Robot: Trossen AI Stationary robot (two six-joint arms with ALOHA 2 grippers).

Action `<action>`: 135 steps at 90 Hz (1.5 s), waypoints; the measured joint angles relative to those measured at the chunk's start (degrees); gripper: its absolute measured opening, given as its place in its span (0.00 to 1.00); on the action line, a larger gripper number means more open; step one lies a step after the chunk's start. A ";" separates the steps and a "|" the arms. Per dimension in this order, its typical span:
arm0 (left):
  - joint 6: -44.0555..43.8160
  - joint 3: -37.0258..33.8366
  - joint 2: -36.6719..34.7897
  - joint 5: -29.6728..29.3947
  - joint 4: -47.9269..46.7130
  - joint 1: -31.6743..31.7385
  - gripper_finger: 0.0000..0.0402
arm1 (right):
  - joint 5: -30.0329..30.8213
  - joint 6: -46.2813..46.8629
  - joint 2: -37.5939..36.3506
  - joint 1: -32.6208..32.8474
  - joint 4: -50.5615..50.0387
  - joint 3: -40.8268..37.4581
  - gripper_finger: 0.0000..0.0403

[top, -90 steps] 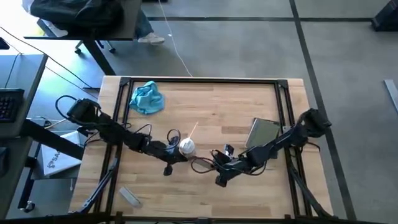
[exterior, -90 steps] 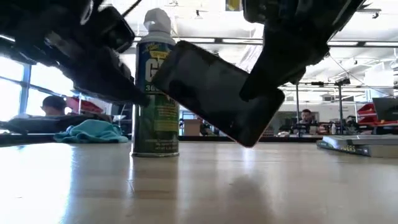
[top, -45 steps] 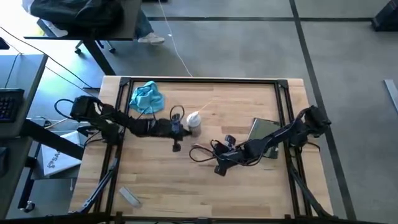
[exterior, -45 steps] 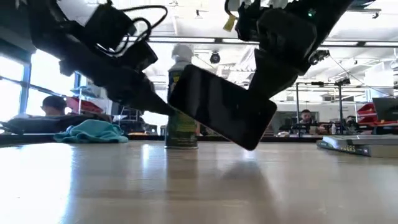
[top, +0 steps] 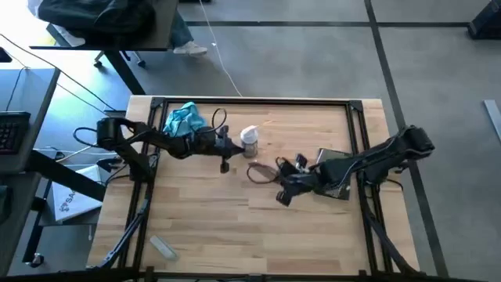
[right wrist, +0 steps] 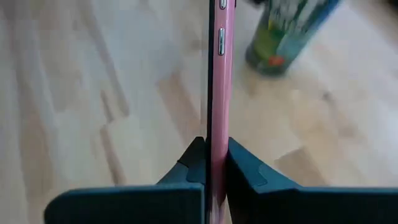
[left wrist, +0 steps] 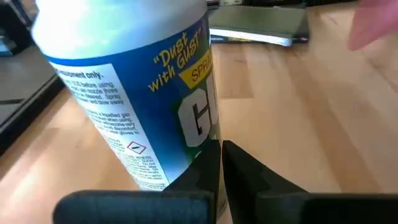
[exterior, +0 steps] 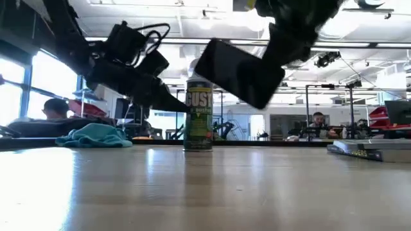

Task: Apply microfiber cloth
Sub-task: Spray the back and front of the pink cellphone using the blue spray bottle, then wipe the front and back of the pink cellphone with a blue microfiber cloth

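Your microfiber cloth (top: 185,121) lies bunched in a loose teal heap near the table's (top: 235,227) far left corner, flat on the wood with nothing touching it. In the low view the same cloth (exterior: 95,135) sits on the tabletop at the left, well apart from the can.

Your left gripper (top: 229,149) reaches in from the table's left edge and ends just beside the spray can (top: 250,142), which stands upright in the far half of the table, a little left of centre. From the left wrist camera the can (left wrist: 143,87) fills most of the view, and the two dark fingers (left wrist: 249,174) lie together with only a thin slit between them, beside the can's middle; they grip nothing.

Your right gripper (top: 291,182) comes in from the table's right edge toward the middle and is clamped on a phone (right wrist: 219,93) with a pink edge, held clear above the wood. In the low view the phone (exterior: 239,72) hangs tilted in the air, its dark face showing, above and to the right of the can (exterior: 198,114).

A flat grey-green book (top: 335,168) lies near the table's right edge, partly under the right arm.
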 joint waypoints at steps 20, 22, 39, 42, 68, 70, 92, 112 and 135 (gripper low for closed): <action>-4.41 -1.66 -8.39 12.43 -3.10 1.16 0.00 | -0.52 -2.35 -3.11 -1.85 2.58 0.00 0.00; -4.74 -2.26 -9.93 12.86 -3.75 0.91 0.00 | -0.59 -2.43 -3.36 -1.70 2.92 0.00 0.00; -9.43 -8.00 -24.21 13.39 -3.42 -2.28 0.00 | -2.91 -6.10 -3.94 -0.72 10.96 0.00 0.00; -10.22 -8.73 -26.65 13.37 -3.41 -2.83 0.00 | -3.93 -6.91 -3.94 -0.75 12.73 0.00 0.00; -14.55 -13.03 -42.95 13.01 -6.59 -6.49 0.00 | -6.25 -11.33 -3.94 -0.73 24.71 0.00 0.00; -14.55 -13.24 -43.77 12.40 -7.43 -6.54 0.00 | -6.43 -11.33 -3.94 -0.72 25.15 0.00 0.00; -16.96 -11.83 -48.57 -15.21 -31.63 -3.17 0.03 | -7.66 -10.61 -3.94 1.12 28.11 -0.02 0.00; -28.11 -7.20 -45.52 -31.79 -50.77 4.52 0.22 | -4.56 -9.52 -3.94 2.90 28.49 -0.02 0.00; -35.09 -1.14 -34.65 -25.33 -63.32 19.93 0.41 | -3.39 -7.58 -3.94 3.21 28.51 -0.02 0.00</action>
